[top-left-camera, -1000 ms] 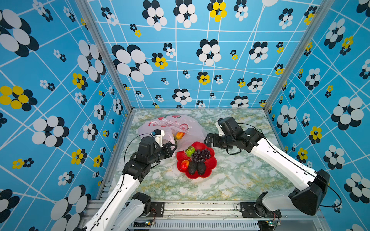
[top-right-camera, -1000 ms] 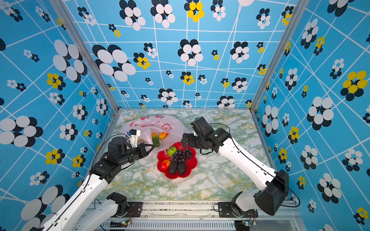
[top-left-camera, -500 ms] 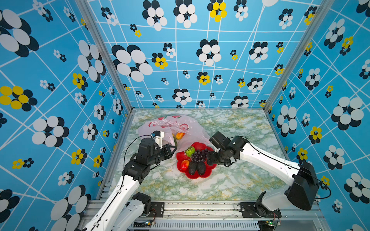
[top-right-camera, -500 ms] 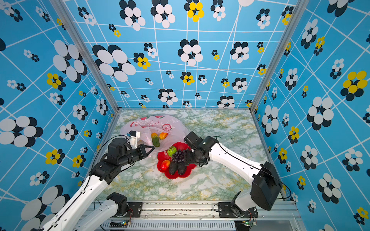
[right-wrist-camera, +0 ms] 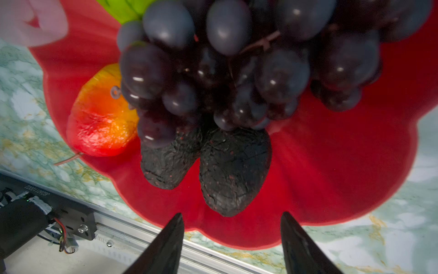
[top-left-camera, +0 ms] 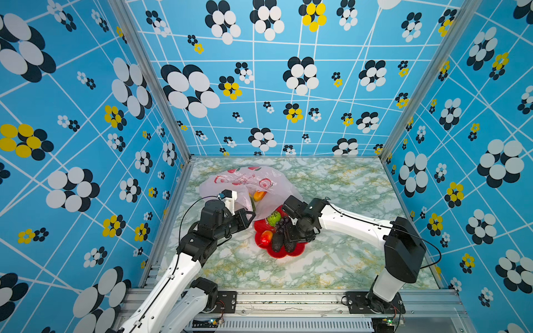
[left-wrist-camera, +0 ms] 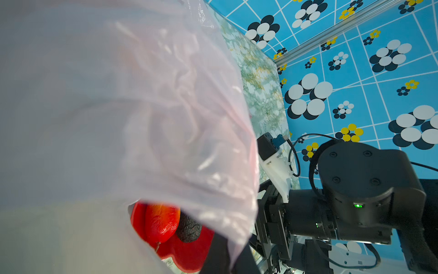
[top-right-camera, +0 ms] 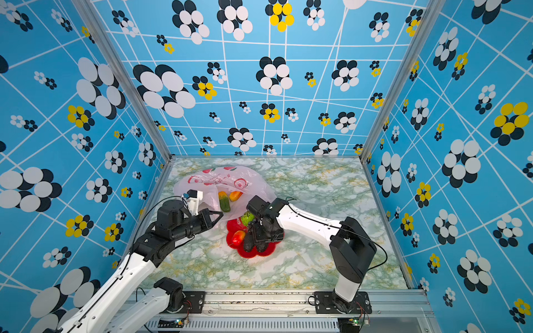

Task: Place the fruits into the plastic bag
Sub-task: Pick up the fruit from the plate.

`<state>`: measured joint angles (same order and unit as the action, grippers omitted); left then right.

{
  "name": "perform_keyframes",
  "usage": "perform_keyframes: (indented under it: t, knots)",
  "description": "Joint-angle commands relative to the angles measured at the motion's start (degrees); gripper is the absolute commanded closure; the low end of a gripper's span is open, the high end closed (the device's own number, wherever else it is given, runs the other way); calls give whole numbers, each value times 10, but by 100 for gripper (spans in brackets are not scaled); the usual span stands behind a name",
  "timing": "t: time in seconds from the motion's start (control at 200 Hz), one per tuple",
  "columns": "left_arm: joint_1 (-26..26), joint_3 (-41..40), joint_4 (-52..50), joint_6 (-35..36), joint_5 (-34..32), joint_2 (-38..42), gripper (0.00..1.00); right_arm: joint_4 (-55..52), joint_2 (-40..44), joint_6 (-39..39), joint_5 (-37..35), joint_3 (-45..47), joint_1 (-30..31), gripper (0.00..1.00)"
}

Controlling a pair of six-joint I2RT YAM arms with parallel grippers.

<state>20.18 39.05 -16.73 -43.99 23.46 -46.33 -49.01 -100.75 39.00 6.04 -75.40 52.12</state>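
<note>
The pale-pink plastic bag (top-left-camera: 248,180) lies at the back left, and my left gripper (top-left-camera: 250,214) is shut on its near edge, holding the mouth up. An orange fruit (top-right-camera: 235,195) and a green-yellow one (top-right-camera: 224,202) lie inside it. On the red plate (top-left-camera: 288,255) are a red-orange mango (top-left-camera: 266,237), a green fruit (top-left-camera: 273,218), the grape bunch (right-wrist-camera: 237,71) and two avocados (right-wrist-camera: 233,175). My right gripper (right-wrist-camera: 231,214) is low over the plate, open, its fingertips (right-wrist-camera: 177,220) either side of the larger avocado's end. In the left wrist view the bag (left-wrist-camera: 118,95) covers most of the picture.
The green marble table (top-left-camera: 346,187) is walled in by blue flowered panels on three sides. An aluminium rail (top-left-camera: 288,297) with both arm bases runs along the front edge. The plate touches the bag's mouth.
My right gripper has come down and forward from beside the bag onto the plate, over the avocados, and its jaws have narrowed. The left gripper has kept its hold on the bag.
</note>
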Motion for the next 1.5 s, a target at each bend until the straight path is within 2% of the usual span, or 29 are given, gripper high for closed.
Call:
perform_keyframes:
  t: [0.0, 0.245, 0.43, 0.595, 0.72, 0.84, 0.915, 1.24, 1.5]
  knots:
    - [4, 3, -15, 3, -8, 2, 100, 1, -18, 12, 8, -7, 5, 34]
    - [4, -12, -14, -5, -11, 21, 100, -2, -40, 12, 2, 2, 5, 34]
    - [4, -18, -20, -7, -11, 30, 100, 0, -61, 9, 1, 2, 5, 29]
    - [5, -18, -23, -6, -10, 31, 100, 1, -71, 7, -3, -3, 5, 29]
    - [4, -17, -23, -4, -7, 28, 100, 4, -73, 8, -4, -4, 5, 35]
    - [4, -17, -21, -4, -6, 28, 100, 2, -64, 8, -5, -4, 5, 47]
    - [4, -17, -19, -4, -6, 27, 100, 0, -53, 5, -5, -3, 5, 52]
    - [4, -30, 7, -11, -4, 22, 100, -39, 7, -1, 2, 2, 5, 58]
    - [5, -40, 24, -16, -1, 17, 100, 12, 107, 52, 75, 97, 6, 60]
